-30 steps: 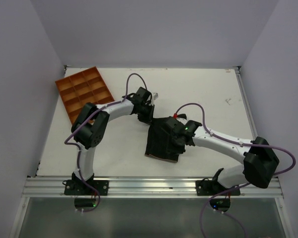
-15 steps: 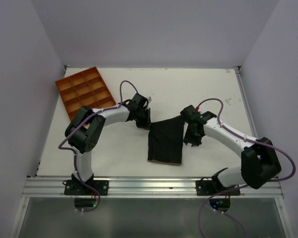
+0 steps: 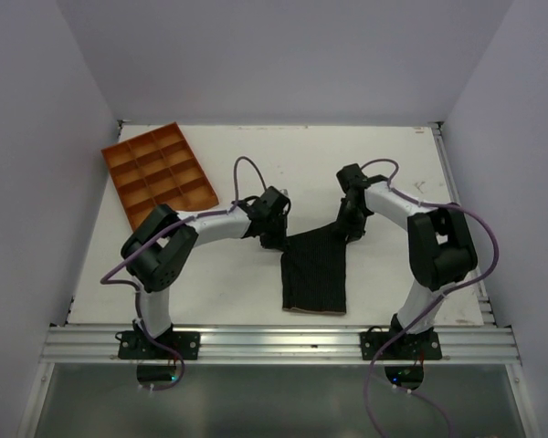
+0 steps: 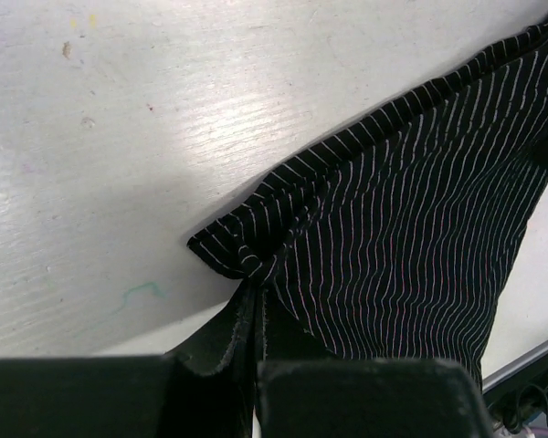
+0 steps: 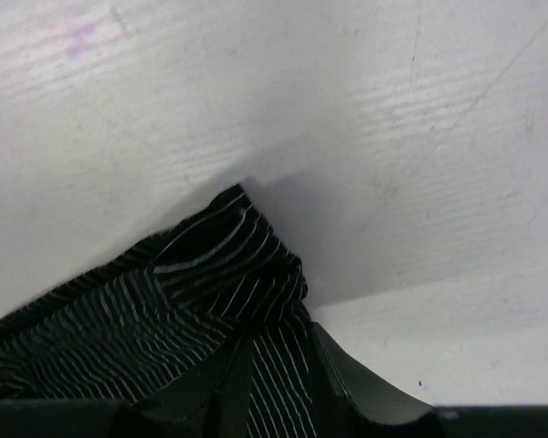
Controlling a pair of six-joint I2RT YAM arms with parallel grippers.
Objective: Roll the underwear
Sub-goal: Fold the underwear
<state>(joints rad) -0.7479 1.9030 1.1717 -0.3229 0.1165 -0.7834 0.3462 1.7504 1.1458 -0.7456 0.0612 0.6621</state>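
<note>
Left wrist cam: left gripper (image 4: pixel 256 306) pinched fully closed on one top corner of the underwear (image 4: pixel 411 228), fabric bunched at the tips. Right wrist cam: right gripper (image 5: pixel 269 356) has jaws partly apart, around the other top corner. Top cam: the pinstriped black garment is spread btwn both grippers, w/ its brownish-trimmed near edge on the table (image 3: pixel 393 164), approx center. Orange tray (image 3: pixel 161 173) sits back-left, well apart.

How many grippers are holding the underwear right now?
1. The left gripper pinches the far left corner of the underwear; the right gripper is partly open at its far right corner.
</note>
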